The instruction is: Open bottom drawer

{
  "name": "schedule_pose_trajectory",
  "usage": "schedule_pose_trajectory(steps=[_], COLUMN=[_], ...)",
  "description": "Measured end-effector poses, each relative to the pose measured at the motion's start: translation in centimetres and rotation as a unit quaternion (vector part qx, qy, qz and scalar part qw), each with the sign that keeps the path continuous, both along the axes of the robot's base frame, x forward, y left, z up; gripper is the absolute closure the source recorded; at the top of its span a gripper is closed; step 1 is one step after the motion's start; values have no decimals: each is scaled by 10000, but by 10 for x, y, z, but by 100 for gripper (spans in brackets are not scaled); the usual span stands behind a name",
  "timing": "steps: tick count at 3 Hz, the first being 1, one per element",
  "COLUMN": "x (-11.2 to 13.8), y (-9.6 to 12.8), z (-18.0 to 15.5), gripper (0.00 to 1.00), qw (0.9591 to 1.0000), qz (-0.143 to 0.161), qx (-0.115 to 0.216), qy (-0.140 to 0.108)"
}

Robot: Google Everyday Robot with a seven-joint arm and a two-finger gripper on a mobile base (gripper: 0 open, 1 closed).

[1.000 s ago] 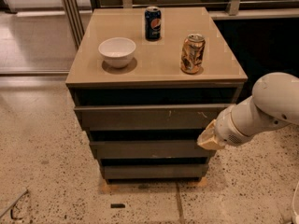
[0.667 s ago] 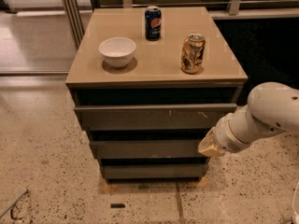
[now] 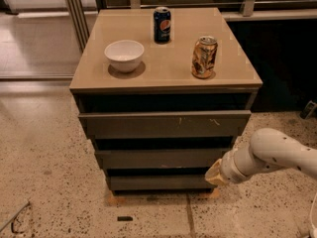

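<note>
The bottom drawer (image 3: 158,182) is the lowest, narrowest dark grey-brown front of the three on the cabinet, just above the floor. Above it sit the mid-sized drawer front (image 3: 161,157) and the widest front with pale scratches (image 3: 163,124). My gripper (image 3: 215,173) comes in from the right on a white arm, its tan tip at the right end of the bottom drawer, near the gap above that drawer's front. Whether it touches the panel I cannot tell.
On the cabinet top (image 3: 166,68) stand a white bowl (image 3: 124,55), a blue soda can (image 3: 162,25) and a golden can (image 3: 204,57). Speckled floor (image 3: 49,172) lies around the cabinet. A small dark object (image 3: 125,218) lies on the floor in front.
My arm and gripper have moved down, from the level of the middle drawer to the right end of the bottom drawer. The drawers have not moved.
</note>
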State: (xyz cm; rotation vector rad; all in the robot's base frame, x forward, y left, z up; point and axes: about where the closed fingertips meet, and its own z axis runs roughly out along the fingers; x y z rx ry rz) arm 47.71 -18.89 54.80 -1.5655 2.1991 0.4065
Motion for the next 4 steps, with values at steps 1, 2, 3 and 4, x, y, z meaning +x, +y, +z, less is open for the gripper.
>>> schedule_pose_trajectory(steps=[1,2,3,4], x=[19,8,7,5], y=[-4,4,4,1], z=[-66,-104,-104,-120], gripper=[100,100,100,100], qw=[9991,9975,9975,9982], qz=[-79,-93,-90,13], qx=[383,556,554,427], qy=[147,433,438,421])
